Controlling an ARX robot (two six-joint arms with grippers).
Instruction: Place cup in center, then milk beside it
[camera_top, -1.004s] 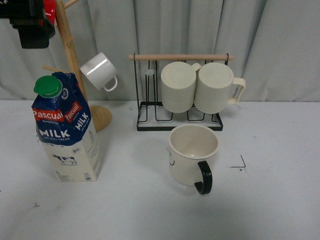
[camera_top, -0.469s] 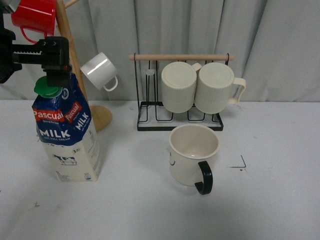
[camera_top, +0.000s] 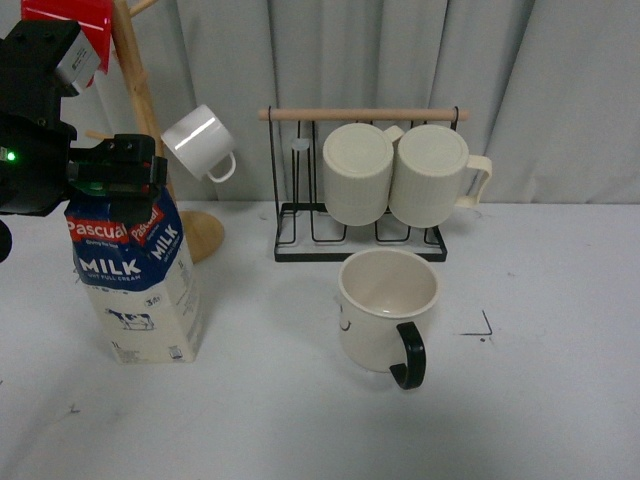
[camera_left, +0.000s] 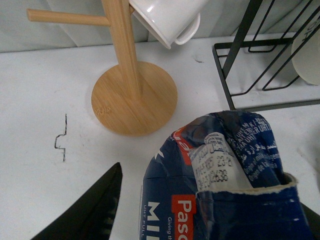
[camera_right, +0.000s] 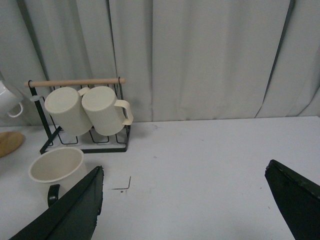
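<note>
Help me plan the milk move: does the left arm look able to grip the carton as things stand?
Probably yes. The left gripper hangs right at the milk carton's folded top, its open fingers straddling it in the wrist view, with nothing between. The wooden mug stand is behind, not in the way.

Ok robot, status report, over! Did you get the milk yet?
Left gripper open, straddling milk top. Right gripper open, empty. Cup upright mid-table. Nothing between cup and milk.

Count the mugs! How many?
5: two ribbed mugs on the wire rack, a white mug and a half-hidden red mug on the wooden tree, the cup on the table.
</note>
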